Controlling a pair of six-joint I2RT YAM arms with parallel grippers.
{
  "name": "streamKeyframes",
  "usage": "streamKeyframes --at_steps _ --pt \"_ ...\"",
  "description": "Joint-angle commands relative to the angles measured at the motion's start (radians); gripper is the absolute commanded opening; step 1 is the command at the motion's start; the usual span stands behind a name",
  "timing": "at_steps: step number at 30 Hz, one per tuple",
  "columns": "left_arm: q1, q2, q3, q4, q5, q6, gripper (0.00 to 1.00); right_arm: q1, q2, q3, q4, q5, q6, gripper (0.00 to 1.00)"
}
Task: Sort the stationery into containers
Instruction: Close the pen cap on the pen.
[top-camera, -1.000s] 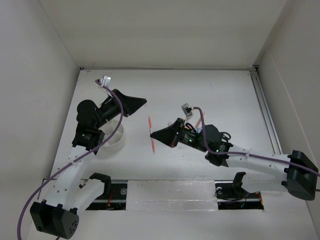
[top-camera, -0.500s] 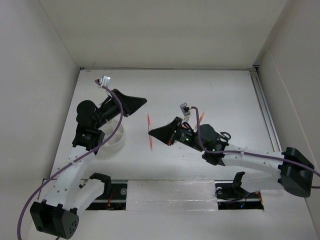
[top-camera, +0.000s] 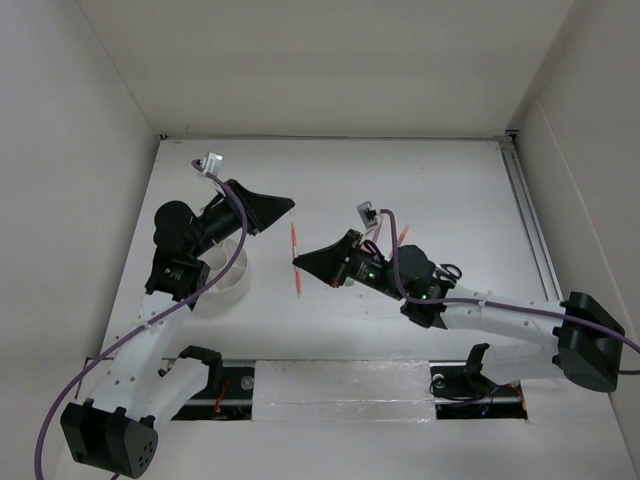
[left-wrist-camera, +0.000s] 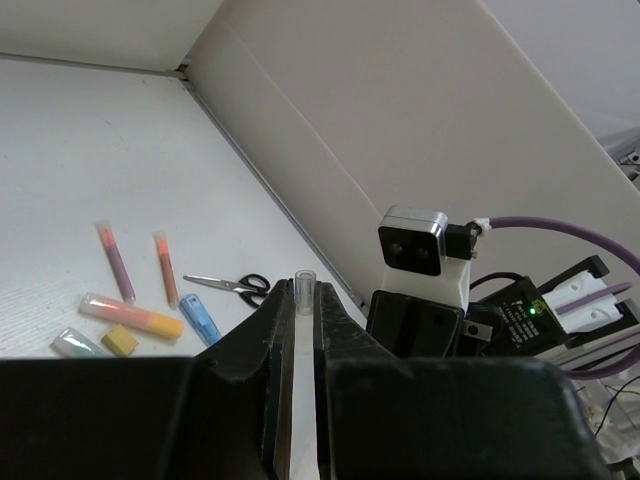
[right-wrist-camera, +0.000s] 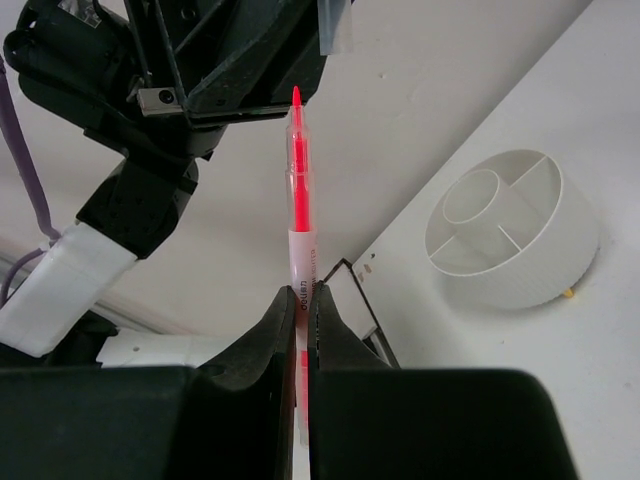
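Observation:
My right gripper (top-camera: 299, 264) is shut on a thin red pen (top-camera: 296, 258) and holds it at a slant above the table; in the right wrist view the pen (right-wrist-camera: 297, 215) stands out of the shut jaws (right-wrist-camera: 300, 296) with its bare tip up. My left gripper (top-camera: 285, 207) hovers just beyond that tip, shut on a clear pen cap (left-wrist-camera: 304, 291). The round white tub (top-camera: 229, 279), with wedge compartments and a central cup, sits under the left arm and shows in the right wrist view (right-wrist-camera: 512, 232). Pink pens (left-wrist-camera: 116, 262), orange marker (left-wrist-camera: 130, 315), blue marker (left-wrist-camera: 201, 318), green marker (left-wrist-camera: 74, 343), yellow block (left-wrist-camera: 120, 340) and scissors (left-wrist-camera: 228, 285) lie on the table.
The loose stationery lies behind the right arm, mostly hidden in the top view apart from a pink pen (top-camera: 403, 236) and the scissors' handles (top-camera: 451, 270). White walls enclose the table on the left, back and right. A rail (top-camera: 528, 215) runs along the right edge.
My right gripper has moved left and a little away from the arm bases with the red pen, bringing its tip closer to the left gripper. The left arm has barely moved.

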Motion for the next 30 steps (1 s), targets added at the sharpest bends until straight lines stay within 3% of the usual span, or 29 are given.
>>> streamKeyframes --at_steps 1,30 --pt "0.0 -0.021 -0.002 0.069 0.036 0.005 0.0 -0.014 0.004 0.044 0.072 -0.013 -0.014 0.0" --pt "0.0 -0.021 -0.002 0.065 0.053 0.044 0.0 -0.052 0.022 0.055 0.081 -0.067 0.014 0.0"
